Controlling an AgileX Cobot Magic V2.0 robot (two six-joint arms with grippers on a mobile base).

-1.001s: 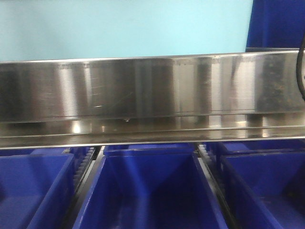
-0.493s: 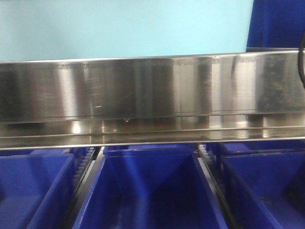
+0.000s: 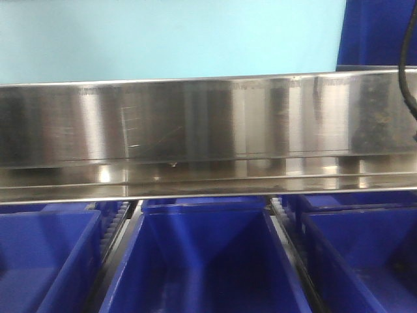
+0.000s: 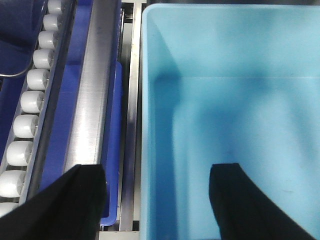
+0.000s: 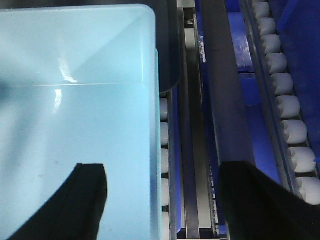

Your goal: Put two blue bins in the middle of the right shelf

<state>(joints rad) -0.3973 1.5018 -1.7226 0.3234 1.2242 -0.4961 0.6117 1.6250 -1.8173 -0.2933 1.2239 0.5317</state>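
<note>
A pale sky-blue bin [image 3: 169, 39] fills the top of the front view, behind the shiny scratched front rail of the right shelf middle [image 3: 195, 120]. In the left wrist view my left gripper [image 4: 157, 167] is open and straddles the left wall of this bin [image 4: 240, 100], with one finger inside and one outside. In the right wrist view my right gripper [image 5: 165, 165] is open astride the right wall of the bin [image 5: 75, 110] in the same way. Neither pair of fingers touches the wall. I see only one pale bin.
Three dark royal-blue bins [image 3: 202, 261] sit side by side on the tier below the rail. Another dark blue bin [image 3: 381, 32] stands at the upper right. White roller tracks [image 4: 30, 100] [image 5: 285, 105] and steel rails flank the pale bin. A black cable [image 3: 407, 65] hangs at the right edge.
The black cable at the right edge has shifted slightly inward. The bins and the rail look the same.
</note>
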